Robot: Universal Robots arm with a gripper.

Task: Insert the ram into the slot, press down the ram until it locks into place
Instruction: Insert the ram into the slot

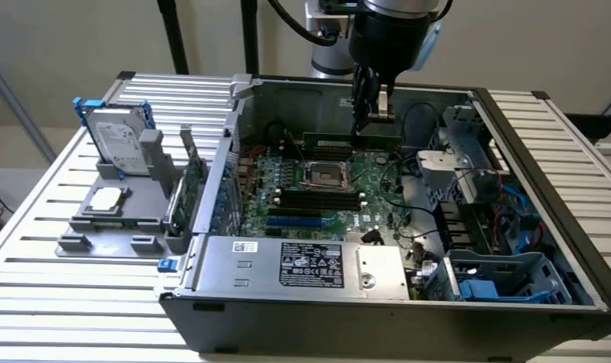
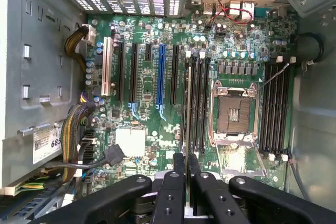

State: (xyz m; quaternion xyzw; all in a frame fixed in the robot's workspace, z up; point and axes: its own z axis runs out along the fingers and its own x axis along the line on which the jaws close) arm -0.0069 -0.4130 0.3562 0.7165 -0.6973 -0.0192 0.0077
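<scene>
The gripper (image 1: 372, 125) has its black jaws pinched narrowly on one end of the ram (image 1: 336, 141). The ram is a thin, flat green board held on edge inside the case, above the motherboard (image 1: 371, 198), with its long axis level. In the wrist view it lies parallel to the slot (image 2: 195, 103), a long, narrow black plastic socket just beside it; contact cannot be determined.

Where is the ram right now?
The ram is gripped by the end effector over the motherboard, just behind the CPU socket in the exterior view, aligned with the black memory slots there.
</scene>
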